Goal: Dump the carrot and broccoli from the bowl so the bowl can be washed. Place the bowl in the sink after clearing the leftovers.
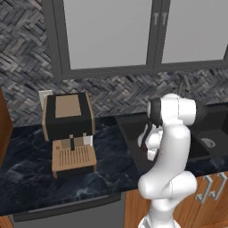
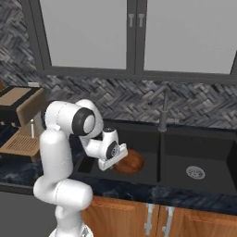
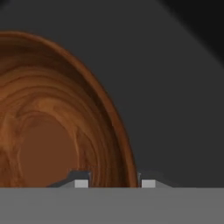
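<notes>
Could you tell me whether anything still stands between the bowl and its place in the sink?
Nothing visible does. The bowl is already down inside the left basin of the sink, and its visible inside looks empty. In the hand view the claw straddles the bowl's rim, one tip inside and one outside.

Faucet [image 2: 163, 111] behind; sink [image 2: 199, 152] right half open

We see black marbled countertop [image 1: 26, 173] carrying a coffee machine [image 1: 69, 133]; the sink [image 2: 203, 152] set into it holds the bowl [image 2: 131, 162].
</notes>
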You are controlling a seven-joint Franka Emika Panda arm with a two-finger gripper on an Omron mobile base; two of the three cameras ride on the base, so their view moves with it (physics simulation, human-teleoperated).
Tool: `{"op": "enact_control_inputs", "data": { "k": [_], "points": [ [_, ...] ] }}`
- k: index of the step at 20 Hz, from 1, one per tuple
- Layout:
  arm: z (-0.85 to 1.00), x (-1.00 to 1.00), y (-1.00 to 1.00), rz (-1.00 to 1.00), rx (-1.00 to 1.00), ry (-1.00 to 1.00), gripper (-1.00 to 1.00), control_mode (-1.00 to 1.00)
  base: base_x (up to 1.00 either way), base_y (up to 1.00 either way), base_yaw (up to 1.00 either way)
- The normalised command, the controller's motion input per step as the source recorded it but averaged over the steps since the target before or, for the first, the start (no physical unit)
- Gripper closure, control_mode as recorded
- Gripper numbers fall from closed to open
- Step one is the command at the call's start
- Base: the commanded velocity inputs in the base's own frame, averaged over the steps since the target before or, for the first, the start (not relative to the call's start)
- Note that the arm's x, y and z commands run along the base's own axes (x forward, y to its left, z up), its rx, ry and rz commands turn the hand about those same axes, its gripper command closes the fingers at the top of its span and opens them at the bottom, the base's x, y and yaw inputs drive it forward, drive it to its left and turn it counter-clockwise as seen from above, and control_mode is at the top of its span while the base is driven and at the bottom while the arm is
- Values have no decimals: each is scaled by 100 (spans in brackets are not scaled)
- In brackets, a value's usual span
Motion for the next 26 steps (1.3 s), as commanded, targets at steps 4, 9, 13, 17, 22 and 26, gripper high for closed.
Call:
{"op": "enact_control_inputs", "data": {
  "k": [4, 9, 13, 17, 22, 26],
  "points": [
    [96, 0, 14, -14, 0, -12, -100, -100, 0, 0, 0],
    [100, -2, 11, -15, -1, -19, -100, -100, 0, 0, 0],
    [100, -39, 18, -12, -2, -28, -100, -100, 0, 0, 0],
    [100, -61, 33, -10, -8, -38, -100, -100, 0, 0, 0],
    [100, -87, 41, -5, -10, -47, -100, -100, 0, 0, 0],
    [100, -92, 46, -3, -17, -54, -100, -100, 0, 0, 0]
  ]
}}
